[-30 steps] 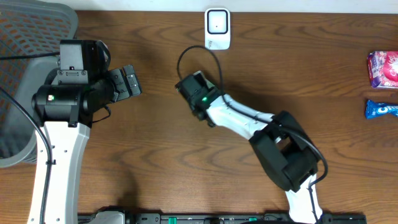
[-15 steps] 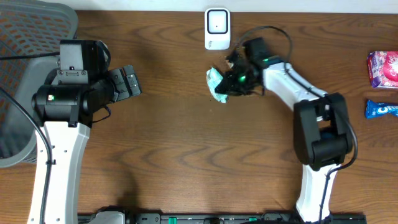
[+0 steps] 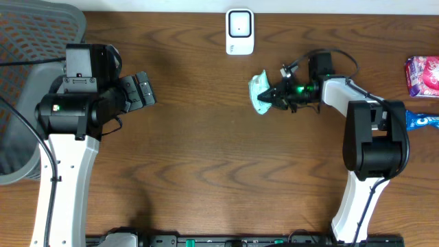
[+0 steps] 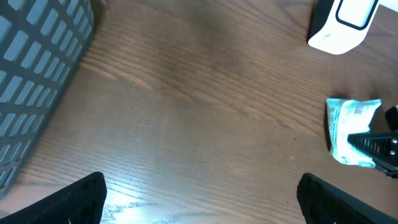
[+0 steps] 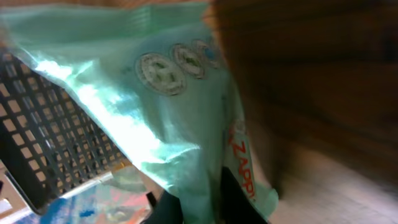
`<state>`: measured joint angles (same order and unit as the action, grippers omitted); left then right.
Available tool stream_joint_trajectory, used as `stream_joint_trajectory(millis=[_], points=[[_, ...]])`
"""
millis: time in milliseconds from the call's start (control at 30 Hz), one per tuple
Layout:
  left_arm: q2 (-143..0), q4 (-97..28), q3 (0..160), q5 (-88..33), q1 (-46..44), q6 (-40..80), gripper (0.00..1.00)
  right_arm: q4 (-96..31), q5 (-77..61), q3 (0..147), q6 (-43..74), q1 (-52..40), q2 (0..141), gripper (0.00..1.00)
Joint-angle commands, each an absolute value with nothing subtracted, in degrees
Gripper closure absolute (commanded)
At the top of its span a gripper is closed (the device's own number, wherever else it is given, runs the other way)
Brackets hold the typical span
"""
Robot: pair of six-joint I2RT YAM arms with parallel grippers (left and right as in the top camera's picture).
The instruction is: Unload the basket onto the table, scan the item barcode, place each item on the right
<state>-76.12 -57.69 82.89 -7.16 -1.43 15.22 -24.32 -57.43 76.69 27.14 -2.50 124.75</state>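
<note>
A mint-green snack packet hangs in my right gripper, below and to the right of the white barcode scanner. In the right wrist view the packet fills the frame, and the right gripper is shut on its lower edge. From the left wrist view I see the packet with a printed label, pinched by the dark right fingers, and the scanner above it. My left gripper is open and empty at the left.
A pink packet and a blue packet lie at the right edge of the table. A grey plastic basket stands at the left edge and shows as a lattice in the left wrist view.
My right arm has swung from the table's middle toward the right, carrying the green packet from just under the scanner to a spot further right. The left arm has not moved.
</note>
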Motion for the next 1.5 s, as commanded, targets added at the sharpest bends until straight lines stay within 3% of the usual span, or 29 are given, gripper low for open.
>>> stream_joint_trajectory(millis=[0, 33, 67, 300, 433, 500, 533, 600, 933, 1233, 1467], points=[[-76.0, -57.8, 82.9, -6.9, -1.3, 15.3, 0.02, -24.0, -53.6, 76.0, 30.2, -0.4, 125.4, 0.55], [-76.0, -57.8, 82.9, -6.9, -1.3, 15.3, 0.02, -24.0, -50.5, 76.1, 30.1, 0.6, 125.0, 0.41], [-76.0, -57.8, 82.9, -6.9, -1.3, 15.3, 0.02, -24.0, -49.5, 76.1, 30.0, 1.2, 124.8, 0.39], [-76.0, -57.8, 82.9, -6.9, -1.3, 15.3, 0.02, -33.2, -44.4, 80.2, 23.3, 6.9, 119.7, 0.36], [-76.0, -57.8, 82.9, -6.9, -1.3, 15.3, 0.02, -36.7, -41.7, 80.7, 22.9, 6.0, 116.4, 0.48], [-76.0, -57.8, 82.9, -6.9, -1.3, 15.3, 0.02, -36.4, -41.7, 80.7, 23.1, 4.6, 116.2, 0.67], [-76.0, -57.8, 82.9, -6.9, -1.3, 15.3, 0.02, -35.7, -41.7, 80.7, 23.3, 2.8, 116.2, 0.85], [-76.0, -57.8, 82.9, -6.9, -1.3, 15.3, 0.02, -33.4, -41.4, 80.7, 23.5, -0.4, 116.2, 0.99], [-76.0, -57.8, 82.9, -6.9, -1.3, 15.3, 0.02, -25.5, -30.3, 80.7, 31.9, -11.0, 117.4, 0.99], [-76.0, -57.8, 82.9, -6.9, -1.3, 15.3, 0.02, -31.9, -14.0, 80.5, 31.6, -12.2, 117.7, 0.99], [-76.0, -57.8, 82.9, -6.9, -1.3, 15.3, 0.02, -34.0, -11.9, 80.0, 28.7, -12.8, 117.8, 0.98]])
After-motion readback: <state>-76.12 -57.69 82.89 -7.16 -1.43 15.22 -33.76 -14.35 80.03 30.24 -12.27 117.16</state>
